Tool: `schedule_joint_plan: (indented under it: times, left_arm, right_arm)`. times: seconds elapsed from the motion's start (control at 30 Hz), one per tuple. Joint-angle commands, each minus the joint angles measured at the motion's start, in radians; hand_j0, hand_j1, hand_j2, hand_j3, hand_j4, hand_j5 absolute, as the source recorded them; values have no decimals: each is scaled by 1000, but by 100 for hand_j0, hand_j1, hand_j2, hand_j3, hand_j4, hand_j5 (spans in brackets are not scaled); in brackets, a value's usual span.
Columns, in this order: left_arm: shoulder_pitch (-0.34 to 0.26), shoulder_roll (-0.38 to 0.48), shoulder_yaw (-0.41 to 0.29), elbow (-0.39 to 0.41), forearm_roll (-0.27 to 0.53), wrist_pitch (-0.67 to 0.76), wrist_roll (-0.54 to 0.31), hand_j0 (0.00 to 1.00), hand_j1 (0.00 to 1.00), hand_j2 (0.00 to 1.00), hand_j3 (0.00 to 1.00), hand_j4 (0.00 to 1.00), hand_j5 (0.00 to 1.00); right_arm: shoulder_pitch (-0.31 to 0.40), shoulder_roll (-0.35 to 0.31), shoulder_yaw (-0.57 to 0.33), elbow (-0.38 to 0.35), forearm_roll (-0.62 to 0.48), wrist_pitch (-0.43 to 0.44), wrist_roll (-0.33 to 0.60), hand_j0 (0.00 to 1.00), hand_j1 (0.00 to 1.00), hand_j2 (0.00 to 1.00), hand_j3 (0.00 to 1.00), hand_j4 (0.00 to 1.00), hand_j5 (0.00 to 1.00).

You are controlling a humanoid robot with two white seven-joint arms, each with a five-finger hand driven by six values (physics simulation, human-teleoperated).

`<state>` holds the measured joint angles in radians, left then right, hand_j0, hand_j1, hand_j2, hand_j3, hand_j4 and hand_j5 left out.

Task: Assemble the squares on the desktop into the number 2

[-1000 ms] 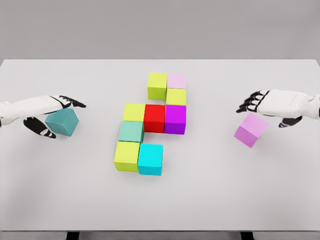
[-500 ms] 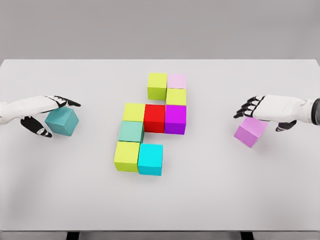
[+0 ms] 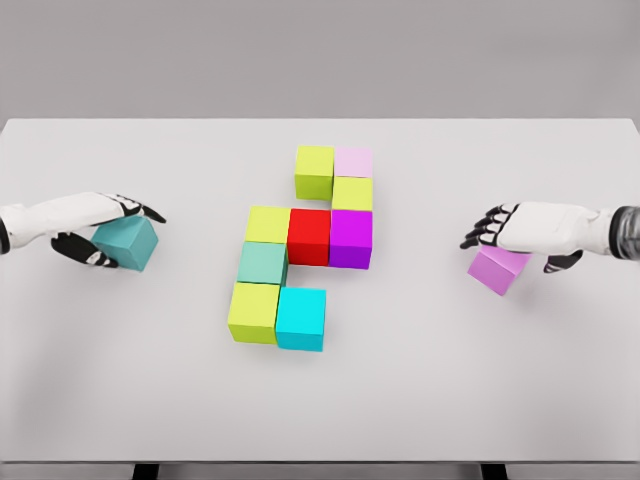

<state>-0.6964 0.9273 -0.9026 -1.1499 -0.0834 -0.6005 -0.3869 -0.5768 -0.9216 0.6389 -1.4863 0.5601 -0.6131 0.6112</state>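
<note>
Nine matte, sharp-edged cubes sat flush at the middle of the smooth white table (image 3: 420, 400), forming a stepped figure: lime (image 3: 314, 171) and pale pink (image 3: 353, 162) at 12 o'clock, lime (image 3: 352, 193) beneath, then lime (image 3: 268, 225), red (image 3: 309, 236) and purple (image 3: 351, 238) across, mint (image 3: 262, 264) below, lime (image 3: 254, 312) and cyan (image 3: 301, 318) at 6 o'clock. At 9 o'clock the left hand (image 3: 100, 228) had its fingers closed around a teal cube (image 3: 126, 245). At 3 o'clock the right hand (image 3: 515, 232) lay over a tilted violet cube (image 3: 497, 268), fingers curled; whether it gripped, I could not tell.
</note>
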Motion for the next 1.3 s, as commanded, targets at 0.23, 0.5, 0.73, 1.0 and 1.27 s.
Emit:
schedule_joint_plan:
  times: [0.23, 0.5, 0.73, 1.0, 1.27]
  left_arm:
    - [0, -1, 2, -2, 19, -2, 0, 41, 41, 41, 41, 41, 41]
    - [-31, -21, 1, -10, 36, -1, 0, 29, 29, 29, 29, 29, 29]
    - [-97, -108, 1, 1, 44, 77, 0, 23, 23, 23, 23, 23, 23]
    - [-219, -364, 1, 246, 19, 182, -4, 23, 23, 23, 23, 23, 23]
    - [-275, -495, 1, 372, -22, 212, -6, 23, 23, 23, 23, 23, 23]
  right_arm:
    - [-2, 4, 8, 1, -3, 2, 0, 100, 100, 100, 100, 100, 100]
    - [-3, 6, 2, 0, -5, 2, 0, 77, 77, 77, 77, 77, 77]
    - [-3, 4, 4, 0, -8, 2, 0, 58, 58, 58, 58, 58, 58]
    - [-5, 6, -2, -2, -20, 2, 0, 51, 51, 51, 51, 51, 51]
    - [-29, 6, -13, -8, -69, 2, 0, 49, 49, 49, 49, 49, 49]
